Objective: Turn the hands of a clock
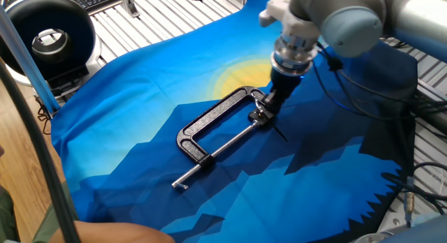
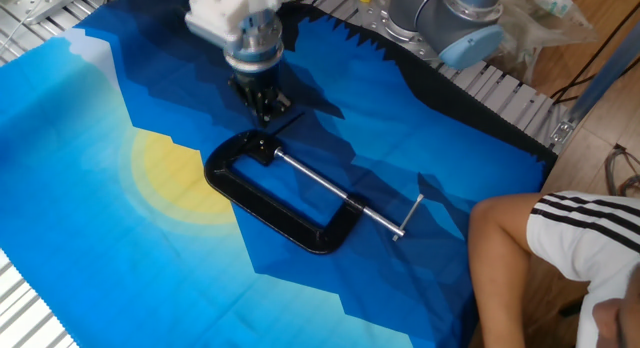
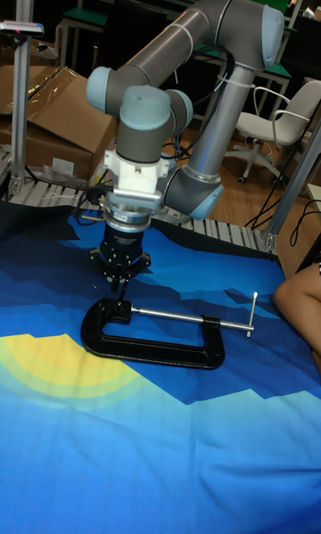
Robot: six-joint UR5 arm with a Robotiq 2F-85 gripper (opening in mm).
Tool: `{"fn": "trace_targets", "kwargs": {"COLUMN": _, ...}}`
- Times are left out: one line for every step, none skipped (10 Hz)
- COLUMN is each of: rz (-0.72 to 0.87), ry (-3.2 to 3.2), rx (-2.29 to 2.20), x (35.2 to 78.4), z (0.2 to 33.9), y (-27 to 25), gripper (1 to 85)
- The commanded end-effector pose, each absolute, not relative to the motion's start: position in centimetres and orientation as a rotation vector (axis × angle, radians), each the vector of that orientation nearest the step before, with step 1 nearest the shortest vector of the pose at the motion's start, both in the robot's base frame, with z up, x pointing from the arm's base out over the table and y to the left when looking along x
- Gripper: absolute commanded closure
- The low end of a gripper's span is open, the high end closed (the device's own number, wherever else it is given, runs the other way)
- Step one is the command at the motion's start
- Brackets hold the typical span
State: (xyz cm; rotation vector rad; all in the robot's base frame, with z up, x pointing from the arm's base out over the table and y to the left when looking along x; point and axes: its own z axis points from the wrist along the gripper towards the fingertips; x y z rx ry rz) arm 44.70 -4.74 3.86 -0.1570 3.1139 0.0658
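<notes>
A black C-clamp (image 1: 209, 121) lies on the blue and yellow cloth (image 1: 140, 82), its silver screw (image 1: 227, 144) running through the frame. The hands (image 1: 280, 133) are one thin black needle jutting from the screw head onto the cloth, also visible as the hands (image 2: 291, 118) in the other fixed view. My gripper (image 1: 268, 105) points straight down just over the screw head end of the clamp (image 2: 250, 193), beside the needle and apart from it. Its fingers taper together with nothing visibly between them. The gripper (image 3: 119, 286) hangs just above the clamp (image 3: 152, 349); the needle is thin but can be made out by the screw head.
A round black device (image 1: 49, 33) stands off the cloth at the far left. Cables (image 1: 391, 110) trail at the right behind the arm. A person's elbow (image 2: 520, 258) sits by the cloth edge near the screw's T-handle (image 2: 408, 216).
</notes>
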Motion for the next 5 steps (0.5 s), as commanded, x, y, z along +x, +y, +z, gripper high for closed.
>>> {"fn": "trace_targets", "kwargs": {"rz": 0.061, "ry": 3.127, "rx": -0.164, "x": 45.7, "z": 3.4, "y": -4.3, "gripper": 84.3}}
{"fn": "trace_targets", "kwargs": {"rz": 0.044, "ry": 3.127, "rx": -0.172, "x": 45.7, "z": 3.4, "y": -4.6, "gripper": 84.3}}
{"fn": "trace_targets", "kwargs": {"rz": 0.036, "ry": 3.119, "rx": -0.181, "x": 45.9, "z": 3.4, "y": -4.7, "gripper": 84.3}}
{"fn": "trace_targets", "kwargs": {"rz": 0.023, "ry": 3.113, "rx": -0.192, "x": 46.0, "z": 3.4, "y": -4.9, "gripper": 84.3}}
{"fn": "trace_targets", "kwargs": {"rz": -0.017, "ry": 3.124, "rx": -0.215, "x": 45.7, "z": 3.4, "y": -5.6, "gripper": 84.3}}
